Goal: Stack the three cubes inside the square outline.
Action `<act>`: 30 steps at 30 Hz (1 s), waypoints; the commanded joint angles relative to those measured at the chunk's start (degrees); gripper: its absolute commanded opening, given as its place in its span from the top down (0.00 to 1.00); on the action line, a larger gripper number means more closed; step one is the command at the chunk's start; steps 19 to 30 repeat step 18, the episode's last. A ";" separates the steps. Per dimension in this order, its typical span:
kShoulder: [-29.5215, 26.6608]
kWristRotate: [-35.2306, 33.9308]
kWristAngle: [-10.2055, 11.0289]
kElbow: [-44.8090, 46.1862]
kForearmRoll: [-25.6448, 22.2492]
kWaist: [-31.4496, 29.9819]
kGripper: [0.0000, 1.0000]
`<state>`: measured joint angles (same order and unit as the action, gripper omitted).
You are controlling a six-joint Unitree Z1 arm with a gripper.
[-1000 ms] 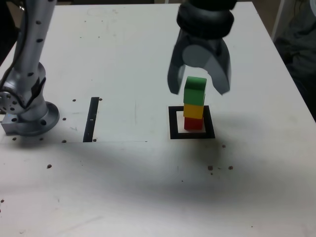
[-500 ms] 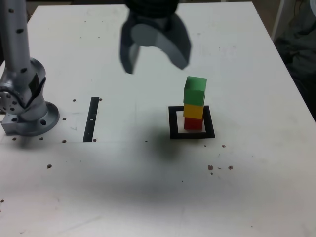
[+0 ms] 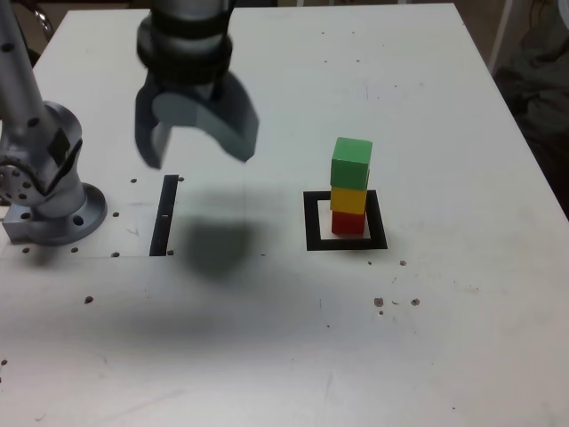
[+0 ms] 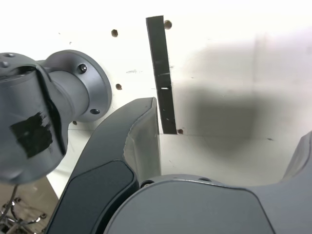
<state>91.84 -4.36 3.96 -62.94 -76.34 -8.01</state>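
Square outline [image 3: 310, 221] contains the red cube [image 3: 348, 222], with the yellow cube [image 3: 348, 199] on it and the green cube [image 3: 351, 164] on top, slightly offset. Stacking appears complete. Further back, gripper [image 3: 201, 149] hangs spread and empty above the narrow black strip [image 3: 164, 215], well apart from the stack

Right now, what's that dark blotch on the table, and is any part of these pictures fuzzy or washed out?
In the exterior view, the blotch is the shadow of the open gripper hanging above the table; the gripper looks slightly soft, while the stacked cubes are sharp. In the wrist view, the same shadow falls beside the black strip, and the table's far part is glaringly white.
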 commanded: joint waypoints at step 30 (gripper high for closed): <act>-2.01 -0.39 -3.20 20.19 16.83 2.38 0.00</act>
